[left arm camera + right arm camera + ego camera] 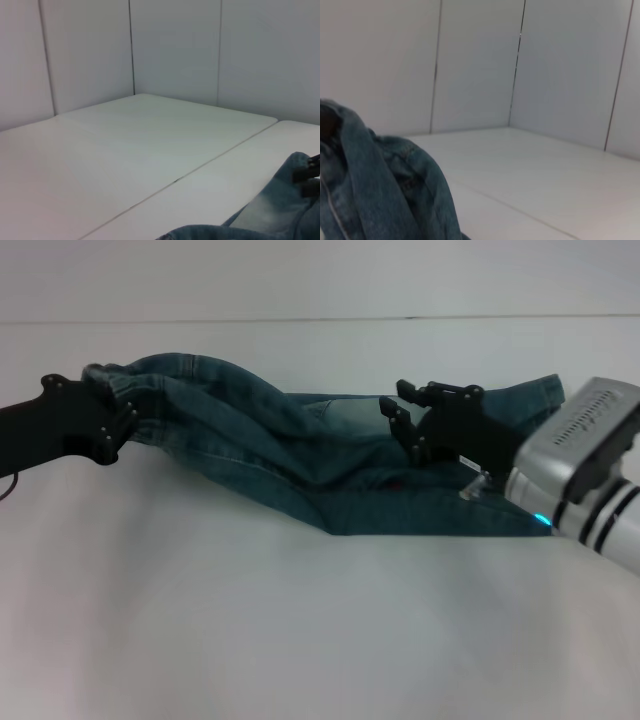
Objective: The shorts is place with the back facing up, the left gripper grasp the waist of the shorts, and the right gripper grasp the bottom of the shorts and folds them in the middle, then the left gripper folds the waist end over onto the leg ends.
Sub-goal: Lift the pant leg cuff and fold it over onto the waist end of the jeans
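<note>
Shorts: the blue faded denim shorts (330, 465) lie stretched sideways across the white counter (300, 640). They look already folded in half the long way, with a flat folded edge along the side nearest the robot.

Waist end: the bunched, ruffled waist of the shorts (130, 390) is on the robot's left and is lifted a little off the counter.

Left gripper: the black two-finger claw on the left arm (118, 412) is at that waist end. Its fingers are pinching the bunched denim.

Leg end: the bottom of the shorts (535, 390), with its flat stitched hems, lies on the robot's right, partly hidden behind the other claw.

Right gripper: the black two-finger claw with the silver wrist (405, 410) sits just above the middle of the shorts, near the leg end. Its fingers look spread apart with nothing between them.

Wrist views: each one shows a lump of denim close by and the bare counter and grey walls behind; the left one also shows the right claw's black fingertips at its right edge.

Step now: I think the fold down the middle is done, and the second fold is just starting.

Next move: the left claw needs to keep its hold, lift the waist high enough, and carry it across toward the hems. The right claw should close on the shorts first.
</note>
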Controlling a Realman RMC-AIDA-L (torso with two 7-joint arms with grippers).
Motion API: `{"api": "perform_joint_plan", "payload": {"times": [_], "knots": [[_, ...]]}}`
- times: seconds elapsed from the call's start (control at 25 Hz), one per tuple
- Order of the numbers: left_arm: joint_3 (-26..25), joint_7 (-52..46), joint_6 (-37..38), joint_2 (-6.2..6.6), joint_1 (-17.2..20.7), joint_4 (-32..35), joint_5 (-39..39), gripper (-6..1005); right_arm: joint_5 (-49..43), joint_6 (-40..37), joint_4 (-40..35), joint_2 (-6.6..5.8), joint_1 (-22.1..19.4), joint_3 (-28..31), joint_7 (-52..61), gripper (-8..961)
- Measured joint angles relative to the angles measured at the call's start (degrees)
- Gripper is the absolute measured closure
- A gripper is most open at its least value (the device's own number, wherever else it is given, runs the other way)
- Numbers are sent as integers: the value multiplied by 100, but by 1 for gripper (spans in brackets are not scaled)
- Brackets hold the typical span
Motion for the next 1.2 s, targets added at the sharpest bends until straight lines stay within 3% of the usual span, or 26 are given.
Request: {"api": "perform_joint_plan", "payload": {"times": [0.24, 0.6, 1.0, 1.2], "knots": [[128, -90, 201, -11, -68, 180, -12, 960, -175, 862, 245, 22, 436, -59, -15, 732], [490, -633, 561, -14, -279, 570, -179, 960, -963, 900, 531, 28, 716, -2, 20, 955], [1102, -860, 835, -18, -415, 838, -482, 960, -1549, 899, 698, 27, 928, 95, 74, 955], [1288, -917, 775, -18, -537, 844, -497, 960, -2175, 904, 793, 26, 1016, 439, 114, 954]]}}
